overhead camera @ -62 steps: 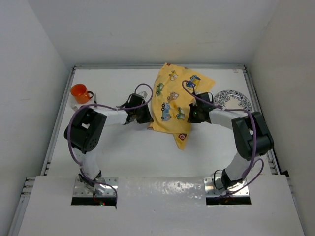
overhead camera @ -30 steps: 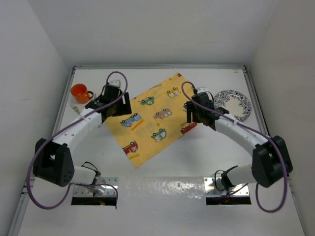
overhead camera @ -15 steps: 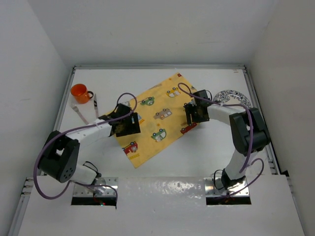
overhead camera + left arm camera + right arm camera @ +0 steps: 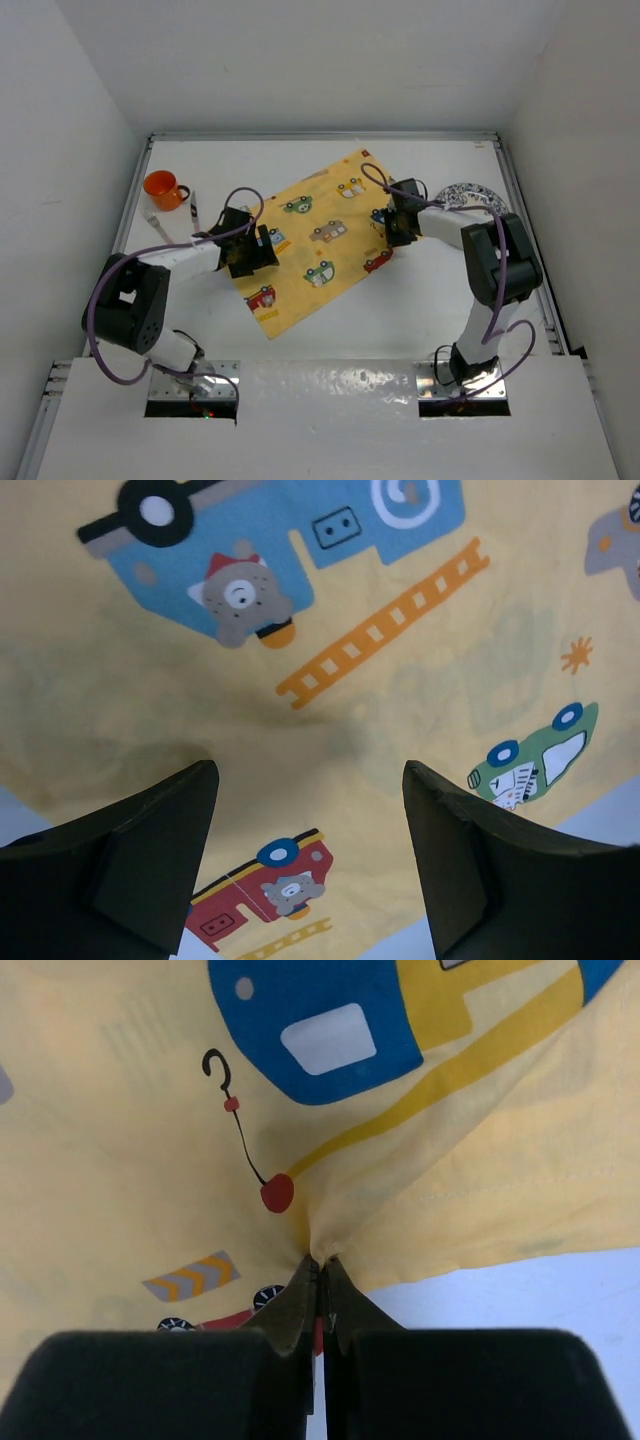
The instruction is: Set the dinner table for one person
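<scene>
Finds yellow car-print cloth placemat [image 4: 315, 240] spread askew mid large plain white tabletop [image 4: 420, 300]. Records left gripper [image 4: 310, 770] wide apart above placemat's left edge. Records right gripper [image 4: 320, 1265] pinched tight on fold at right edge.

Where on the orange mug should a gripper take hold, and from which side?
Probably the rim of the orange mug, from straight above. It stands upright with its mouth open, so one finger can go inside the wall and one outside. Take the wall opposite the handle, which sticks out rightward in the top view. The open left gripper is nearer.
</scene>
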`<state>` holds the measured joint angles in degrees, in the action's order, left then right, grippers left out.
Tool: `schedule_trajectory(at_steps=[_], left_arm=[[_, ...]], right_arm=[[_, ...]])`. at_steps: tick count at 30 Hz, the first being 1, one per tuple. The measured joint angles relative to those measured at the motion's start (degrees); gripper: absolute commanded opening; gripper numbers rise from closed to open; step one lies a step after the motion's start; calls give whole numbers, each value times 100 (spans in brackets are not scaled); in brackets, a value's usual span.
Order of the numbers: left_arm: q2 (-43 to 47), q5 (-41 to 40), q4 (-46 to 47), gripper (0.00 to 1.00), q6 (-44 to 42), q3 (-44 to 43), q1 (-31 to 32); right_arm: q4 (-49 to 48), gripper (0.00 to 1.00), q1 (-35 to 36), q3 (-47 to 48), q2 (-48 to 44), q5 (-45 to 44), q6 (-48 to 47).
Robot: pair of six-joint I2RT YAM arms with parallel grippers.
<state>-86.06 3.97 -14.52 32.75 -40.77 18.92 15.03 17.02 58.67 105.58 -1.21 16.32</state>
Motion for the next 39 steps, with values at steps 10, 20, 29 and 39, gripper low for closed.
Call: schedule_trajectory(at_steps=[10,20,29,39], left_arm=[[2,-315,-791,75,-466,-520,-479],[107,-732,-1143,76,-881,-953,-505],[-26,-782,-1189,76,-994,-1152,-509],[-745,-1154,-1185,75,-813,-1405,-511]], right_arm=[[1023,0,750,-1364,-1384,-752,1246],[2120,37,2216,-1998,-2546,-1187,2555],[2503,60,2194,-1113,-2745,-1495,2122],[1784,64,1093,-575,-2328,-1064,1152]])
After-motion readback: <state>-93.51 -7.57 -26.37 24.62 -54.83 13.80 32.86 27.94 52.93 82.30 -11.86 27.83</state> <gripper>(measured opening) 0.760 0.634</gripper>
